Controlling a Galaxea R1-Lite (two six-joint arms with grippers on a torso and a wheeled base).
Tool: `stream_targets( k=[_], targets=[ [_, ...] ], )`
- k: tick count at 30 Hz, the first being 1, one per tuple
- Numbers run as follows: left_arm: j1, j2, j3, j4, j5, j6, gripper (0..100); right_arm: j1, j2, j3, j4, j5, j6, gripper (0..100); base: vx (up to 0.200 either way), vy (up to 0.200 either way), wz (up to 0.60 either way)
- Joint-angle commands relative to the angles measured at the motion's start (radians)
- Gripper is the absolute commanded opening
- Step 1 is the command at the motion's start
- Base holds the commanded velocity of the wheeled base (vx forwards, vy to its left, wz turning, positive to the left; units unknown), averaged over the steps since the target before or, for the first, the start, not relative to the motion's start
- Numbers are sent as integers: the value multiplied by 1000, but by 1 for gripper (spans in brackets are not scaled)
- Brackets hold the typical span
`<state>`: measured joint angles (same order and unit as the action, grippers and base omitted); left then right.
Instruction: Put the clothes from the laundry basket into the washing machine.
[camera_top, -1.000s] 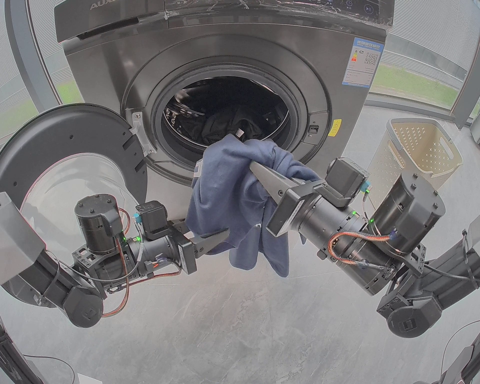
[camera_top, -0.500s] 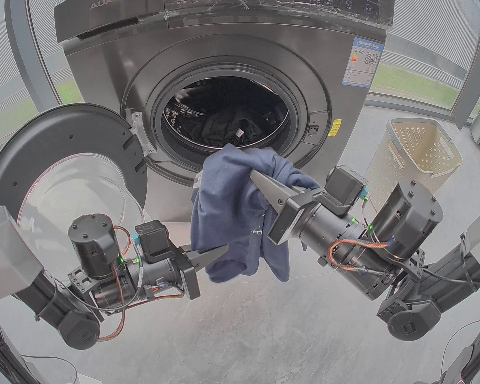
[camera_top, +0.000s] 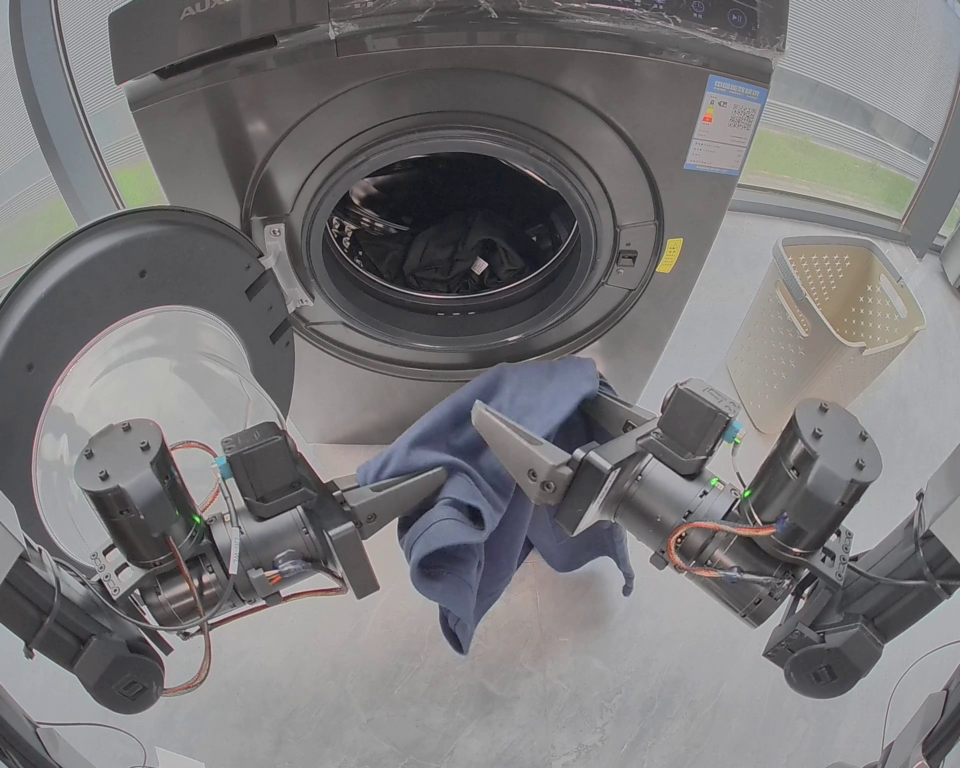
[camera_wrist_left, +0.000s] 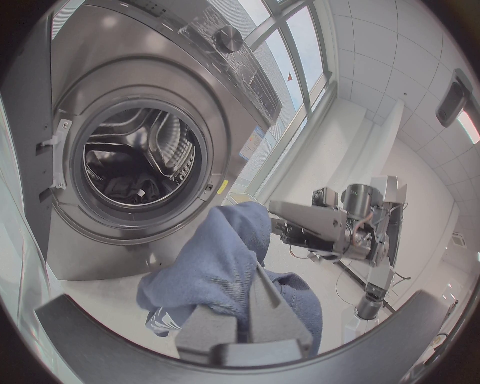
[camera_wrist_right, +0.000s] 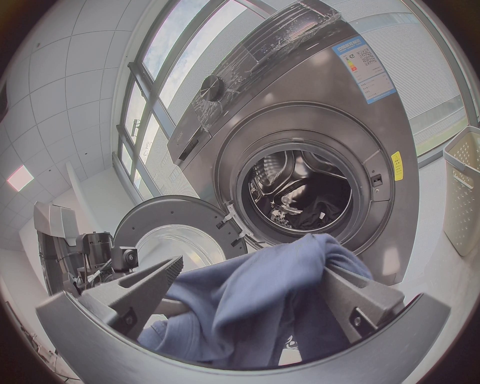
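A blue garment (camera_top: 480, 540) hangs below the washing machine's (camera_top: 660, 150) open drum, where dark clothes (camera_top: 450, 255) lie. My left gripper (camera_top: 435, 478) is shut on the garment's left edge; in the left wrist view its fingers (camera_wrist_left: 270, 310) pinch the blue cloth (camera_wrist_left: 220, 255). My right gripper (camera_top: 535, 405) is open just to the right of that, its jaws spread wide with the garment (camera_wrist_right: 265, 290) draped across and between them (camera_wrist_right: 252, 267). The cloth's lower part sags toward the floor.
The round machine door (camera_top: 130, 300) stands swung open to the left, behind my left arm. A cream laundry basket (camera_top: 830, 320) stands on the floor to the right of the machine. Grey floor lies below both arms.
My right arm has come down and back from near the drum opening, and my left gripper has shut on the garment. The right gripper has gone from shut to open, and the cloth now sags lower.
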<state>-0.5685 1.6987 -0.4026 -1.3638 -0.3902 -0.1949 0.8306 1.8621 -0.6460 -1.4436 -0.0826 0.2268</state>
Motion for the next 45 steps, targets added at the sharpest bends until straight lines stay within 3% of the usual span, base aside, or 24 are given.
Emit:
stream_targets(
  k=[1,9,17,22,26,35,39,45],
  targets=[
    [1,-11,-9,-21,22,-17,0,-4,2,45,-18,-2,-1,100,0,0,0],
    [4,-8,-75,-60,102,-75,0,4,22,127,-34,6,-3,100,0,0,0],
    [2,-11,-130,-60,157,-80,0,15,69,175,-66,10,-6,100,0,0,0],
    [2,-5,-193,-60,220,-78,0,31,108,173,-66,10,-7,100,0,0,0],
    [1,-5,-206,-60,228,-78,0,42,150,150,-67,10,-11,100,0,0,0],
    [-1,-1,-206,-60,228,-78,0,77,242,2,-89,7,-9,100,0,0,0],
    [-1,9,-208,-60,228,-77,0,64,331,-155,-73,6,-9,100,0,0,0],
    [-1,21,-208,-60,231,-75,0,67,393,-270,-43,3,-9,100,0,0,0]
  ],
)
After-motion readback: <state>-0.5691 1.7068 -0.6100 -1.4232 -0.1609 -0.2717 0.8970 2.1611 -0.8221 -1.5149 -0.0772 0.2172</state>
